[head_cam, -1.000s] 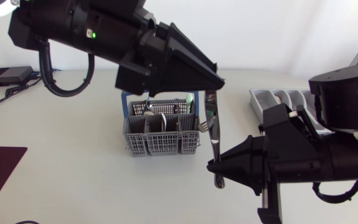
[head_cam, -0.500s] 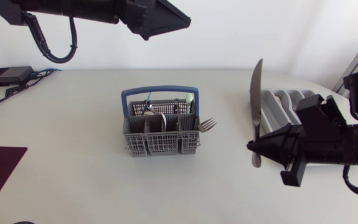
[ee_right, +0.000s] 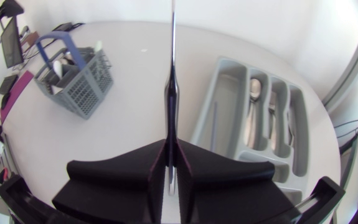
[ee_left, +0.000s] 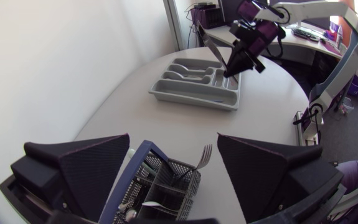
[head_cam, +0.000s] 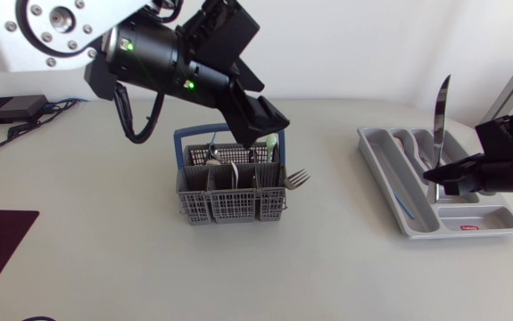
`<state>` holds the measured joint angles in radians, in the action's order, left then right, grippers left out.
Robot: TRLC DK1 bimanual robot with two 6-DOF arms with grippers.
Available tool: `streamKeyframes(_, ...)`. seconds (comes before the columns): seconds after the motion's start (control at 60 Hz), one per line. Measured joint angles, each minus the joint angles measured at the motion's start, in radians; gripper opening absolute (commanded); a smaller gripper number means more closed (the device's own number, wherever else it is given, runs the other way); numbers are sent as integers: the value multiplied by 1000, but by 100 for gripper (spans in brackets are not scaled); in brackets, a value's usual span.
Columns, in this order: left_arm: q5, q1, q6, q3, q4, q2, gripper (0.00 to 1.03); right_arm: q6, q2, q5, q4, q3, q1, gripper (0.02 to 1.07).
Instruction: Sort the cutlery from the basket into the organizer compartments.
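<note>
My right fingers [ee_right: 129, 168] clench the silver table knife [head_cam: 438, 111] by its handle, blade upright, over the grey plastic organizer tray [head_cam: 385, 178]. I judge its long axis must tip flat along a compartment.

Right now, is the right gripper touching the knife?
Touching. The right wrist view shows the right gripper with both fingers pressed against the knife at its handle, one from each side.
</note>
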<state>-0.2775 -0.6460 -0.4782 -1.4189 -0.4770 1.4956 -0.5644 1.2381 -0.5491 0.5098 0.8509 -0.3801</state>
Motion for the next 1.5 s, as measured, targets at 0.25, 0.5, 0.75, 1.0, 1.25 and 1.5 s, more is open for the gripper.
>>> streamKeyframes(0.25,52,-5,-32,37,4,7,98,-10,282,116,-61,198,-126,8)
streamKeyframes(0.5,86,-26,-47,69,4,7,98,-3,518,226,-73,423,-187,8)
streamKeyframes(0.75,154,-70,-61,92,4,7,98,41,669,341,-91,557,-192,8)
streamKeyframes(1.0,187,-109,-81,123,6,0,98,64,809,424,-96,655,-193,8)
streamKeyframes(1.25,227,-114,-84,164,27,-17,98,72,894,476,-103,682,-190,8)
streamKeyframes(1.5,231,-114,-84,174,31,-47,98,90,922,514,-123,693,-170,19)
